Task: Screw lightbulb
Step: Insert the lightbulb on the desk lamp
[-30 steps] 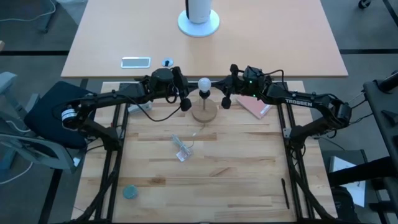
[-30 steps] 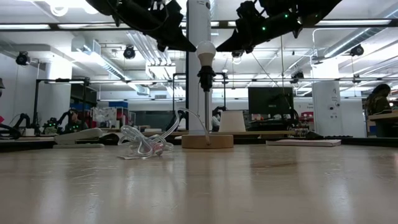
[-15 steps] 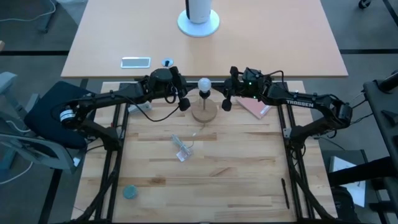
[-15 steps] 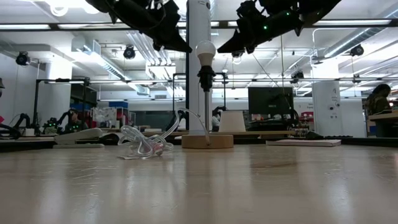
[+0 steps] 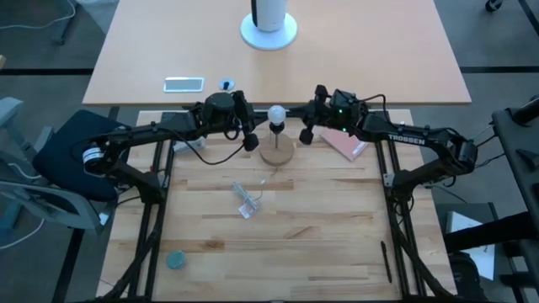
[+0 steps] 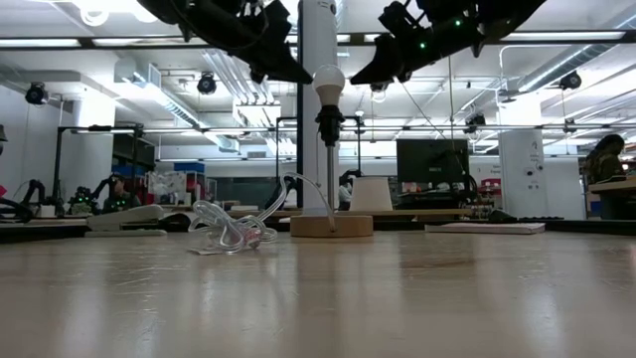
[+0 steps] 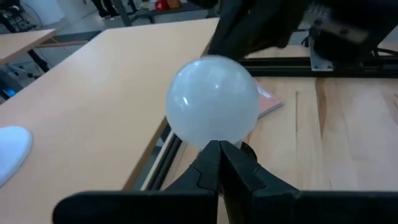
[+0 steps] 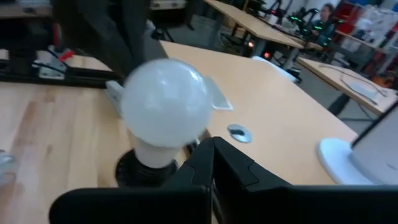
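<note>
The frosted white lightbulb [image 6: 329,81] stands upright in the black socket [image 6: 329,124], which sits on a thin stem rising from the round wooden base [image 5: 277,152]. My left gripper [image 5: 250,141] is shut and hangs just off the bulb toward the table's left. My right gripper [image 5: 306,136] is shut and mirrors it on the right. In the low view both tips are level with the bulb, and a gap shows on each side. Each wrist view shows the bulb [image 7: 212,99] [image 8: 165,102] just past the shut fingertips.
A coiled clear cord lies in front of the wooden base. A pink booklet [image 5: 345,144] sits to the right under my right arm. A teal disc [image 5: 176,259] lies near the front left. A phone [image 5: 184,83] and a white stand [image 5: 269,30] are on the far table.
My right gripper has turned a little at the wrist while staying beside the bulb. The bulb and the stand have kept still.
</note>
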Available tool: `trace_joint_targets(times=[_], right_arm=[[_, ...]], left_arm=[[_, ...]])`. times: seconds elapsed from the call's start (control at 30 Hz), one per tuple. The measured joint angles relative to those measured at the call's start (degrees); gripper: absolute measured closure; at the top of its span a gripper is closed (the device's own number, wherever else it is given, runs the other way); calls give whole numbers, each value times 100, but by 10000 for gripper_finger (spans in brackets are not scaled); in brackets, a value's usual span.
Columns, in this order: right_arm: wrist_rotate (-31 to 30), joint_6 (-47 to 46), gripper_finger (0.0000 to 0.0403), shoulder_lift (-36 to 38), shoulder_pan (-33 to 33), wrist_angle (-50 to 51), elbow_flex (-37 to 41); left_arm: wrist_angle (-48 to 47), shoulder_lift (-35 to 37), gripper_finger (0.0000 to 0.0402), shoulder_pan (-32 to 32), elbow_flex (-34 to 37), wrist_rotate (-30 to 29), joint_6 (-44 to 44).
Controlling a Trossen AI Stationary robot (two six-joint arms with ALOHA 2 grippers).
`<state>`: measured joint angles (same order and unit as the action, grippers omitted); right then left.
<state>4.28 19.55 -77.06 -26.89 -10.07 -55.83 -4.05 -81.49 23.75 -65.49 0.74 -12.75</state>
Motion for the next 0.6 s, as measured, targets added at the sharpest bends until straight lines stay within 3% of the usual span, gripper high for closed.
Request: trace_joint_targets(times=[0.17,0.43,0.6], right_arm=[[80,-77,401,0,15,-4,0],[756,-302,401,0,35,-4,0],[786,-303,401,36,81,66,0]], left_arm=[[103,-50,401,0,0,-20,0],[94,-64,401,2,0,-66,55],[-62,-35,401,0,0,-284,81]])
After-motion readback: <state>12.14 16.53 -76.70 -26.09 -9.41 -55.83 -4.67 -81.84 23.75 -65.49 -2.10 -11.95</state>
